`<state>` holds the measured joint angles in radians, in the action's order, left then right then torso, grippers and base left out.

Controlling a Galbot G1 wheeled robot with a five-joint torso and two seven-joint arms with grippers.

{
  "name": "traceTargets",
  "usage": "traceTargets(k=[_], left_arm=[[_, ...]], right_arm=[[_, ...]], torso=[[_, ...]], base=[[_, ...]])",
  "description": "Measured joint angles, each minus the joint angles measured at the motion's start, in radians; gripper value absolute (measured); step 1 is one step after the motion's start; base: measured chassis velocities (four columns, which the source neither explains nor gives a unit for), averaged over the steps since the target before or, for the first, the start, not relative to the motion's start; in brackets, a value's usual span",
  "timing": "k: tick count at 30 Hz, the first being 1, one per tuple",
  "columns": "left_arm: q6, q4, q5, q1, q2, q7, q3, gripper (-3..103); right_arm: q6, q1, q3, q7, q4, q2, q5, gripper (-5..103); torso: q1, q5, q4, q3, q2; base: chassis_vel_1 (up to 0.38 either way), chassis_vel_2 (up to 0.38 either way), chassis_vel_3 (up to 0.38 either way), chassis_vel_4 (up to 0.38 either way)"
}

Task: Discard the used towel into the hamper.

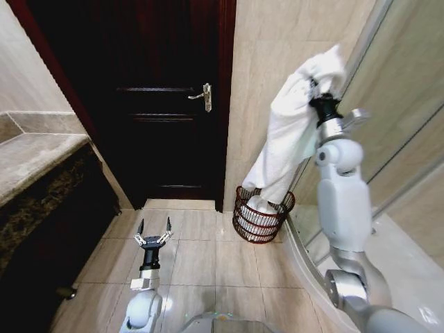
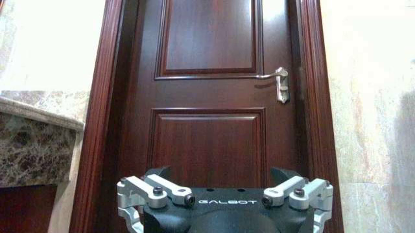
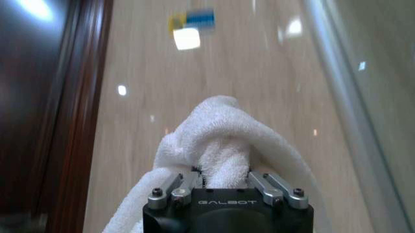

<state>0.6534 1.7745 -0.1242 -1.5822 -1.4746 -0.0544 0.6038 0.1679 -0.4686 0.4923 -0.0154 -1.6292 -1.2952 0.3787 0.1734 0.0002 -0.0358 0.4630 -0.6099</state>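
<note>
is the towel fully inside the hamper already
No, the right end effector holds the towel up high, with just its lower end hanging into the hamper.

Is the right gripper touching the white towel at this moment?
Touching. In the right wrist view the right gripper is shut on the towel, cloth bunched between its fingers.

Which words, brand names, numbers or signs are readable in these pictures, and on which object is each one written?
"GALBOT": on the black body of the left hand, which is open and low in front of the door.
"GALBOT": on the black body of the right hand, which is shut on the white towel.
The blue and yellow patch on the wall is too blurred to read.
</note>
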Motion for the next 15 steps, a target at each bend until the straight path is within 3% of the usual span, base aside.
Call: traceTargets(k=[6, 9, 15], left_arm=[[0.002, -0.001, -0.002, -0.001, 0.002, 0.000, -0.001, 100], [0.007, 0.011, -0.003, -0.011, 0.002, 0.000, 0.000, 100], [0.019, 0.013, -0.016, -0.027, 0.004, 0.001, 0.000, 100]], right_arm=[[-0.080, -0.032, -0.008, 0.031, 0.166, -0.045, -0.093, 27], [-0.168, -0.030, 0.006, 0.045, 0.326, -0.093, -0.172, 27], [-0.158, -0.079, 0.023, 0.049, 0.375, -0.118, -0.206, 27]], torso=[[0.000, -0.0004, 0.0002, 0.000, 0.000], [0.000, 0.0000, -0.0002, 0.000, 0.001], [0.000, -0.0005, -0.0003, -0.001, 0.001]], base=[[0.000, 0.000, 0.000, 0.000], [0.000, 0.000, 0.000, 0.000], [0.000, 0.000, 0.000, 0.000]])
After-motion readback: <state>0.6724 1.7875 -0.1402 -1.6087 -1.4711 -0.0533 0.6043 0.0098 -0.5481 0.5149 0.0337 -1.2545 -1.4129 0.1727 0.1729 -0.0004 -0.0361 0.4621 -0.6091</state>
